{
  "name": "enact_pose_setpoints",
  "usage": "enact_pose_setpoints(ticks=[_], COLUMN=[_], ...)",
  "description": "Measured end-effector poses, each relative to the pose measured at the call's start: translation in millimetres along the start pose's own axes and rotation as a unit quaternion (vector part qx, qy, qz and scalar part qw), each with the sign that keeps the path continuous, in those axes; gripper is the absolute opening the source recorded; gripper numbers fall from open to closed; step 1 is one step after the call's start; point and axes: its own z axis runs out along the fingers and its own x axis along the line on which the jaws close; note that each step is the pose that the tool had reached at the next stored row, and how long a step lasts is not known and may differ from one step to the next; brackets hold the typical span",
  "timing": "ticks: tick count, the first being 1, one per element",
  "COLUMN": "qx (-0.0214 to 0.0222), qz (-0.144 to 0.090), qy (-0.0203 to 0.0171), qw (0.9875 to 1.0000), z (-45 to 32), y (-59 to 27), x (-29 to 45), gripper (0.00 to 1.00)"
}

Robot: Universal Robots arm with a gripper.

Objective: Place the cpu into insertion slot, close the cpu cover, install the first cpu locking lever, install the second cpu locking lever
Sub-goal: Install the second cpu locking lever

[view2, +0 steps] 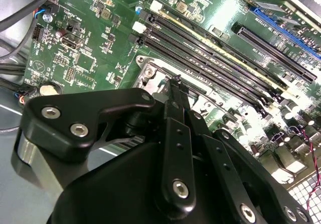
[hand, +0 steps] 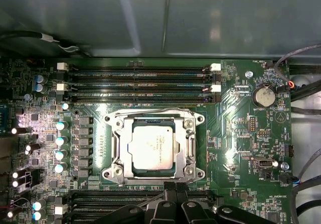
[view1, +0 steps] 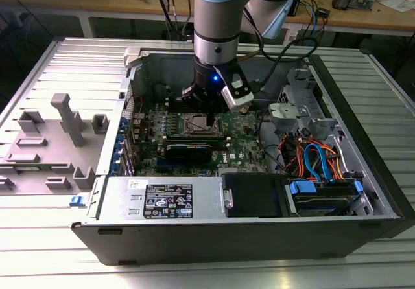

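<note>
1. The gripper (hand: 173,188) hung just beside the edge of the insertion slot (hand: 153,151), its black fingers (view2: 175,91) drawn together with nothing between them.
2. The cpu (hand: 152,147) lay flat and square in the slot, on the green circuit board (hand: 246,133) inside the computer case (view1: 259,237).
3. The cpu cover (hand: 186,147) appeared to lie down around the chip, framing it; whether the levers were latched could not be told.
4. Judged step: closing and locking. That work called for a fine, low contact at the socket's rim.
</note>
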Motion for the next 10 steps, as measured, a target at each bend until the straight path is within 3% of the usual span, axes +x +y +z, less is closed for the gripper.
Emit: enact_pose_setpoints(ticks=[10], qx=[-0.0001], qz=[0.000], qy=[0.0000], qw=[1.0000], z=[-0.4], y=[0.0], x=[5.6], gripper=[0.11])
